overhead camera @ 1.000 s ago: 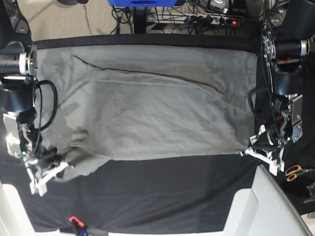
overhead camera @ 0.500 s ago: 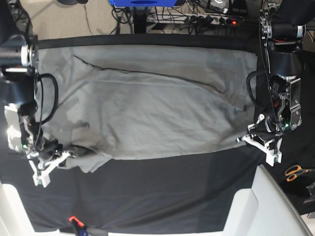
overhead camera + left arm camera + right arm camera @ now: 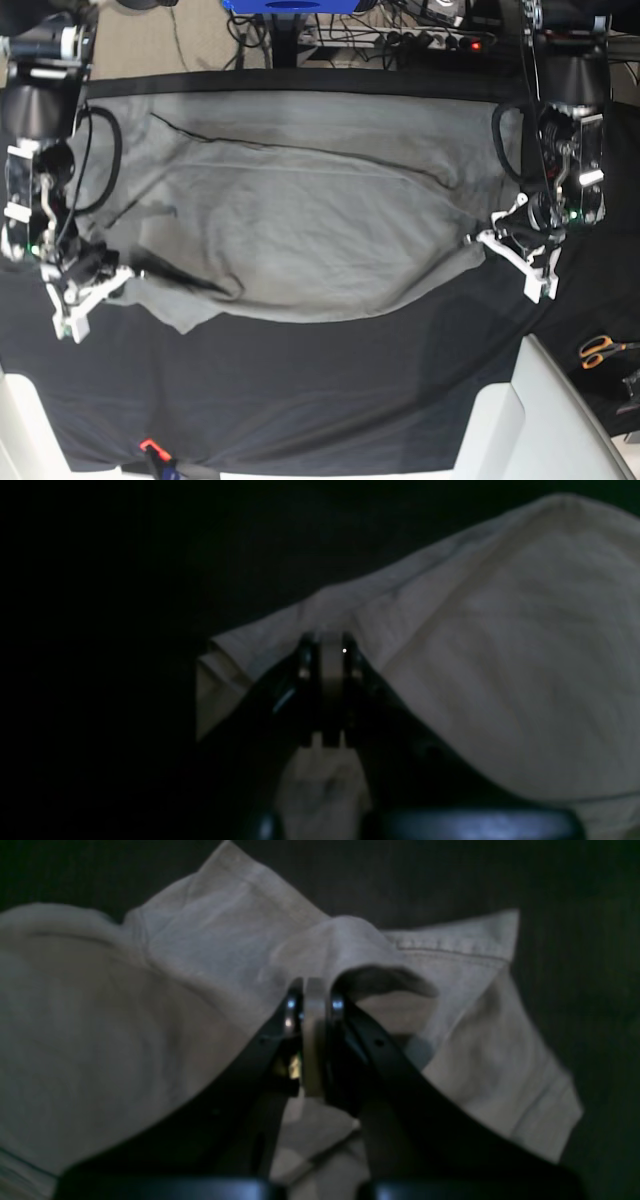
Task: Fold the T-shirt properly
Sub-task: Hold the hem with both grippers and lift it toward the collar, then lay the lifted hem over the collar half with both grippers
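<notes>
The T-shirt (image 3: 300, 210) is spread flat on the black-covered worktop (image 3: 330, 400), between both tools. The left tool (image 3: 324, 652) is clamped shut on its hem corner. The right tool (image 3: 311, 1005) is clamped shut on bunched cloth beside a sleeve.

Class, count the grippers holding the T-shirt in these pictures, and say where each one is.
2. The left gripper pinches the T-shirt at its near corner on the base view's right; the right gripper pinches the near corner on that view's left. None looks hidden.
</notes>
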Controlling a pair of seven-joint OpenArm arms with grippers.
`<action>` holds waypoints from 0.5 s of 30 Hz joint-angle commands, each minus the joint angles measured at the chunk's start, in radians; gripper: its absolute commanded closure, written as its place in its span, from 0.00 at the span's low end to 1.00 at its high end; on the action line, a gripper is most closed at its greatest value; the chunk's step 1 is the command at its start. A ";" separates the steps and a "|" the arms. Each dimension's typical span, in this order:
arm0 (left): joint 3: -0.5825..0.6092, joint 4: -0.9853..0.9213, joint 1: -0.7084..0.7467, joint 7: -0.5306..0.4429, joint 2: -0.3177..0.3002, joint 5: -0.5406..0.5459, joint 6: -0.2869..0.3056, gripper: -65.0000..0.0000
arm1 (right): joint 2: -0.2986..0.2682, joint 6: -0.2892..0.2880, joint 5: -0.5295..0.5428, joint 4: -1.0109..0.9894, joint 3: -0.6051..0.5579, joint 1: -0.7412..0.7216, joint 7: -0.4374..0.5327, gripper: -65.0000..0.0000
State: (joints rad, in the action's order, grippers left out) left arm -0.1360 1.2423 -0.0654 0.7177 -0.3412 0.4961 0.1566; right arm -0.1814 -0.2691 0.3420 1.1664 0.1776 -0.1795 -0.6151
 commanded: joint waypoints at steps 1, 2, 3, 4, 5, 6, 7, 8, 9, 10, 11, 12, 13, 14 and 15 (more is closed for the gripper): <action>-0.009 0.030 -0.003 -0.017 -0.020 0.008 0.002 1.00 | -0.010 -0.003 0.012 0.036 0.009 -0.002 0.013 1.00; -0.009 0.038 0.006 -0.017 -0.022 0.009 0.002 1.00 | -0.008 -0.003 0.012 0.048 0.010 0.011 0.013 1.00; -0.011 0.046 0.016 -0.017 -0.023 0.009 0.002 1.00 | -0.008 -0.003 0.012 0.054 0.010 0.024 0.013 1.00; -0.012 0.050 0.023 -0.017 -0.023 0.008 0.002 1.00 | -0.008 -0.003 0.012 0.060 0.012 0.036 0.013 1.00; -0.012 0.050 0.026 -0.017 -0.029 0.008 0.005 1.00 | -0.010 -0.003 0.012 0.070 0.012 0.048 0.013 1.00; -0.009 0.050 0.026 -0.017 -0.043 0.013 0.005 1.00 | -0.011 -0.003 0.012 0.079 0.012 0.059 0.013 1.00; -0.006 0.049 0.026 -0.017 -0.052 0.014 0.007 1.00 | -0.011 -0.003 0.012 0.090 0.012 0.070 0.013 1.00; -0.006 0.049 0.028 -0.017 -0.052 0.014 0.007 1.00 | -0.013 -0.003 0.012 0.099 0.012 0.076 0.013 1.00; -0.007 0.050 0.028 -0.017 -0.055 0.014 0.007 1.00 | -0.013 -0.003 0.012 0.108 0.012 0.084 0.013 1.00; -0.004 0.050 0.028 -0.017 -0.066 0.014 0.008 1.00 | -0.014 -0.003 0.012 0.116 0.012 0.088 0.013 1.00; -0.003 0.050 0.028 -0.017 -0.072 0.014 0.008 1.00 | -0.014 -0.003 0.012 0.122 0.013 0.090 0.013 1.00; -0.003 0.050 0.028 -0.017 -0.072 0.014 0.008 1.00 | -0.017 -0.003 0.012 0.123 0.013 0.091 0.013 1.00; -0.003 0.050 0.028 -0.017 -0.074 0.014 0.008 1.00 | -0.025 -0.003 0.012 0.123 0.023 0.093 0.013 1.00; -0.003 0.050 0.026 -0.017 -0.074 0.014 0.008 1.00 | -0.025 -0.003 0.012 0.123 0.032 0.096 0.013 1.00; -0.003 0.050 0.026 -0.017 -0.078 0.014 0.008 1.00 | -0.025 -0.003 0.012 0.126 0.041 0.099 0.013 1.00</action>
State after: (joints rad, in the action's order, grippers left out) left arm -0.1341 1.2743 -0.0223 0.7162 -0.3996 0.5014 0.1635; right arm -0.1902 -0.2695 0.3473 1.2705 0.2115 -0.0681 -0.6205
